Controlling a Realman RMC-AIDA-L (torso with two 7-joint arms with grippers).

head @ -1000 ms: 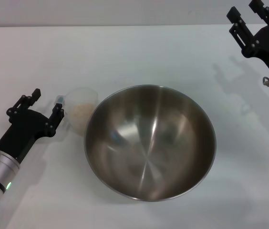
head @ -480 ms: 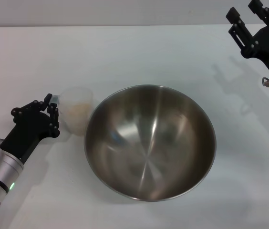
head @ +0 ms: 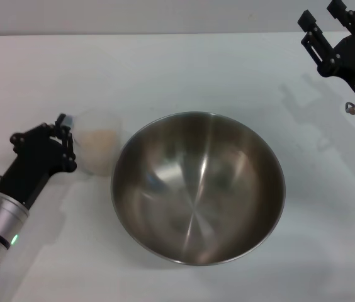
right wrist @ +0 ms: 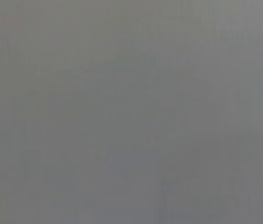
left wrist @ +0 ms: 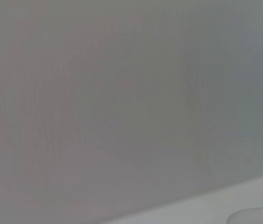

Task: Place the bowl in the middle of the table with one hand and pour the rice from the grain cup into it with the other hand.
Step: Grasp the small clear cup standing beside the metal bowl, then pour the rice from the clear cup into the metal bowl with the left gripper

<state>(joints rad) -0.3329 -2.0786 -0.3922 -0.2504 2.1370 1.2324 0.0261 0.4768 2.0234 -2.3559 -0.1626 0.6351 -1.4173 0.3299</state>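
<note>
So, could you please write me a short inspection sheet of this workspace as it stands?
Surface: white table, matte, bare around the items.
Job's things: steel bowl mid-table, no rice inside; grain cup just to its left, rice inside.
Clutter: nothing seen.
Grippers: left gripper shut on the grain cup's side; right gripper raised at the far right, open, holding nothing.
Cables: a short black one at the right gripper's wrist.
Surroundings: grey wall behind the table.
</note>
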